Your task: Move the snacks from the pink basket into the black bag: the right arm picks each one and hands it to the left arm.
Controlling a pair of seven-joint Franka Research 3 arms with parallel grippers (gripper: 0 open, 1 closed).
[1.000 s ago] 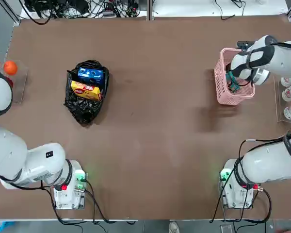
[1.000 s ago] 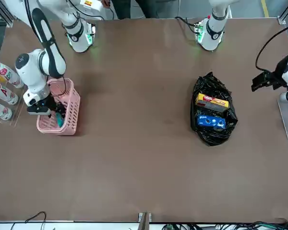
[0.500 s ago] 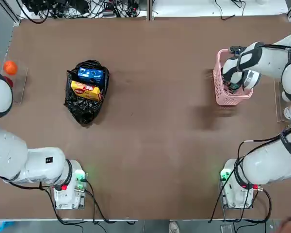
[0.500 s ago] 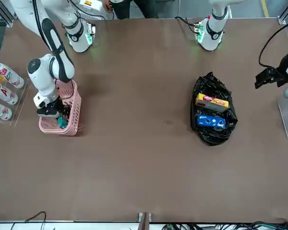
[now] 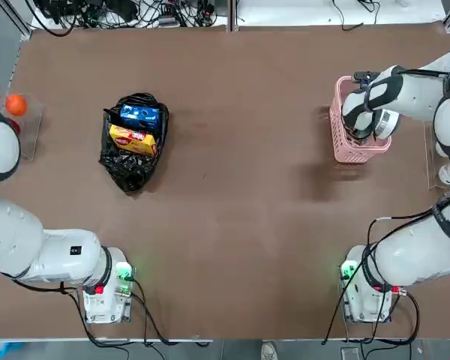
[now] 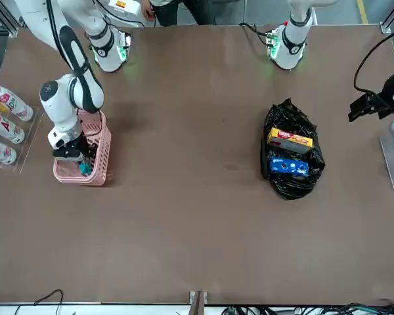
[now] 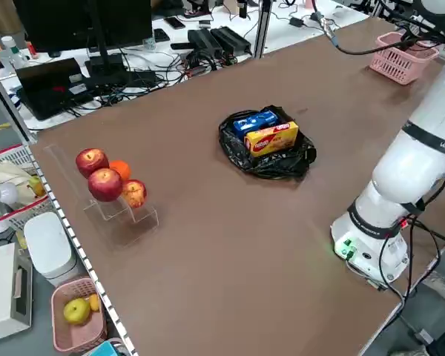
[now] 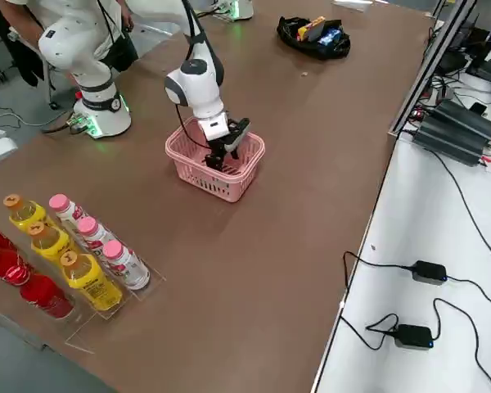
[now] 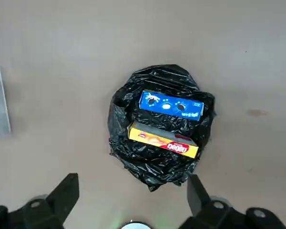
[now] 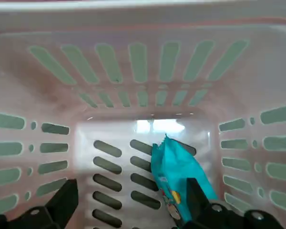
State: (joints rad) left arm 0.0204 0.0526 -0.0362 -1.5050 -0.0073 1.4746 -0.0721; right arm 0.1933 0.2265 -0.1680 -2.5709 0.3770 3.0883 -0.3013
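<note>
Table (image 5: pixel 240 195): you see one wide brown top; take the pink basket as your landmark for everything below.
Right arm (image 5: pixel 412 79): it bends over the pink basket and covers most of the inside from overhead, so you cannot see the basket floor in the top view.
Left arm (image 5: pixel 30 251): its base sits far across the table from the pink basket; most of the arm is cut off at the picture's edge in the top view.
Pink basket (image 5: pixel 345 139): it stands near the table's right edge, just beside the bottle rack.
Black bag (image 5: pixel 131 142): well apart from the pink basket, across the table, mouth open upward.
Bottle rack (image 8: pixel 74 262): clear holder with yellow, red and white bottles, on the side of the pink basket away from the bag.
Fruit (image 7: pixel 104 178): red and orange pieces on a clear stand, beyond the bag from the pink basket.
Right gripper (image 10: pixel 128 205): fingers spread apart, lowered inside the pink basket, clamped on nothing you can see.
Left gripper (image 9: pixel 131 200): fingers spread apart, held high over the black bag, far from the pink basket, empty.
Blue snack (image 9: pixel 170 105): lies in the bag.
Yellow snack (image 9: pixel 163 141): lies just apart from the blue one in the bag.
Teal snack (image 10: pixel 178 176): the only packet in the pink basket, leaning against a wall; its lower end is hidden behind a right finger.
</note>
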